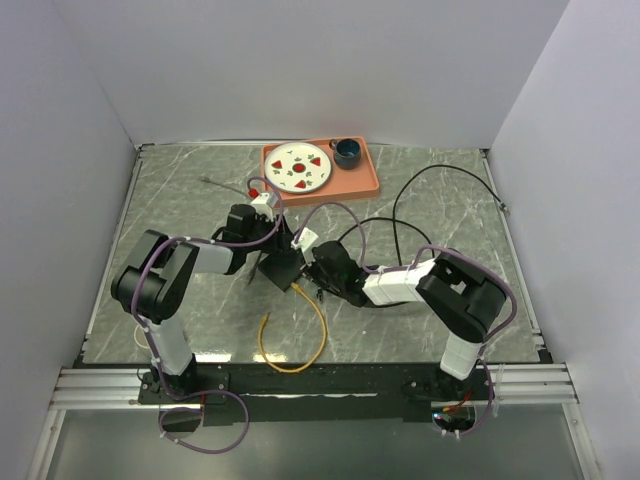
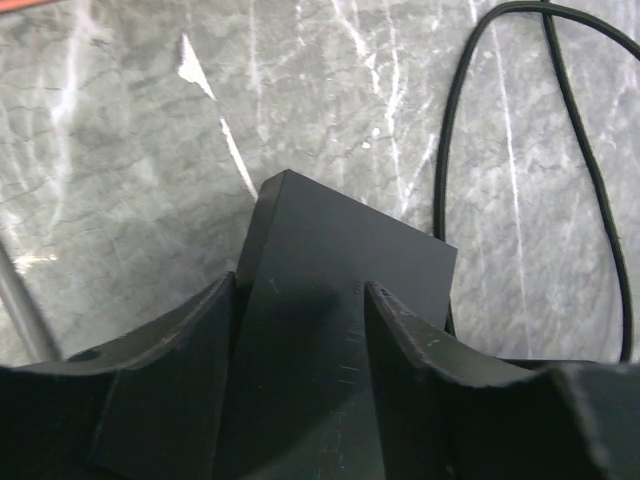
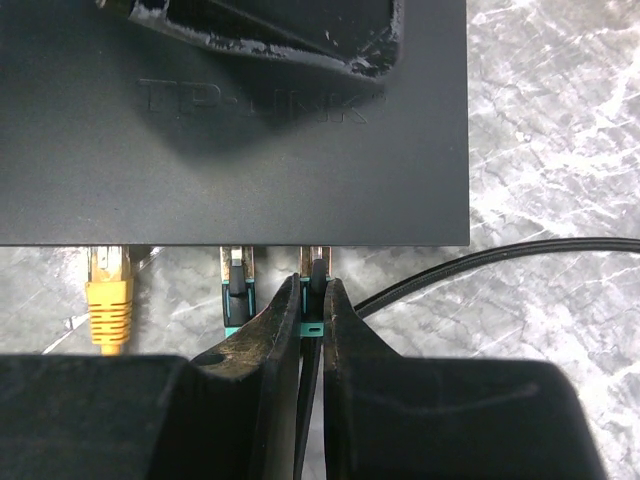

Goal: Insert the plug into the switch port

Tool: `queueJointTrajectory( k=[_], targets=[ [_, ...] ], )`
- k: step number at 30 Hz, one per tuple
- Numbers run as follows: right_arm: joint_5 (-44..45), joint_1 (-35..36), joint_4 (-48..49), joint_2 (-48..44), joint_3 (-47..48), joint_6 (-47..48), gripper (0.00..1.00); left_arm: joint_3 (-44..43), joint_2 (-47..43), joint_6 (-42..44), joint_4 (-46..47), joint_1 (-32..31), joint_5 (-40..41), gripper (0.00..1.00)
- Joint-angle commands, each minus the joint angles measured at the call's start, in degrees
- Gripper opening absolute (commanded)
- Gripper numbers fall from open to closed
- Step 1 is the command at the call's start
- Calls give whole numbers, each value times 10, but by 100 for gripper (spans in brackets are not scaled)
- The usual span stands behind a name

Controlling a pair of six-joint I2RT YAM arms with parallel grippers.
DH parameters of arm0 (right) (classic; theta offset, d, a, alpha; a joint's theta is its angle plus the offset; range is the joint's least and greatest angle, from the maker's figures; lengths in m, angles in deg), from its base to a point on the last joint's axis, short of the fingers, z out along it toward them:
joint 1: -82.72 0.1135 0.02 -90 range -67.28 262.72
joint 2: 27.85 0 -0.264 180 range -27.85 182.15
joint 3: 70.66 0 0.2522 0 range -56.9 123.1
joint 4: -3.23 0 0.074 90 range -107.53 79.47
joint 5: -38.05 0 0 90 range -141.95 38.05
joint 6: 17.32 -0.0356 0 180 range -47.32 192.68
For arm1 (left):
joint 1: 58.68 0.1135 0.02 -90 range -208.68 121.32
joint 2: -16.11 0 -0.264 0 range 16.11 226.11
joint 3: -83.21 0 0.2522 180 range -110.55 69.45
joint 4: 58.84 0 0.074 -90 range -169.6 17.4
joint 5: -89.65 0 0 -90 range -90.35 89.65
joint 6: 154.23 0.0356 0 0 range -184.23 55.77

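The switch is a flat matte-black box (image 1: 284, 270) in mid-table, and it fills the top of the right wrist view (image 3: 300, 170). Its ports run along the edge facing my right gripper. My right gripper (image 3: 313, 285) is shut on a black plug with teal trim (image 3: 317, 262). The plug's clear tip meets the port edge, level with a matching plug (image 3: 233, 285) beside it. My left gripper (image 2: 300, 290) is open, its fingers (image 2: 410, 350) apart at the box's edge.
A yellow plug (image 3: 110, 300) sits in a port further left, and its yellow cable (image 1: 300, 340) loops toward the near edge. Black cables (image 1: 420, 190) curl at the right. An orange tray (image 1: 368, 185) with a plate (image 1: 300, 168) and a cup (image 1: 347, 152) stands at the back.
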Motion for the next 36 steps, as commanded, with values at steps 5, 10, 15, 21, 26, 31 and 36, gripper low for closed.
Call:
queueJointTrajectory(
  k=[5, 10, 15, 21, 26, 31, 36],
  targets=[
    [-61, 1, 31, -22, 7, -37, 18, 10, -8, -41, -146, 0, -158, 64],
    [-57, 2, 6, -33, 9, -41, 32, -13, -29, -36, -168, 11, -141, 67],
    [-51, 1, -19, -38, 21, -41, 42, -43, -62, -26, -200, 15, -95, 73],
    [-34, 2, -33, -66, 15, -49, 55, -58, -124, -11, -232, 16, -23, 77],
    [-26, 2, -40, -81, 13, -46, 61, -43, -187, 0, -267, 16, 75, 79],
    [-21, 3, -43, -96, 14, -46, 64, -36, -207, 4, -325, 16, 178, 77],
    [-16, 2, -46, -111, 15, -43, 68, -1, -223, -17, -335, 16, 217, 72]
  ],
)
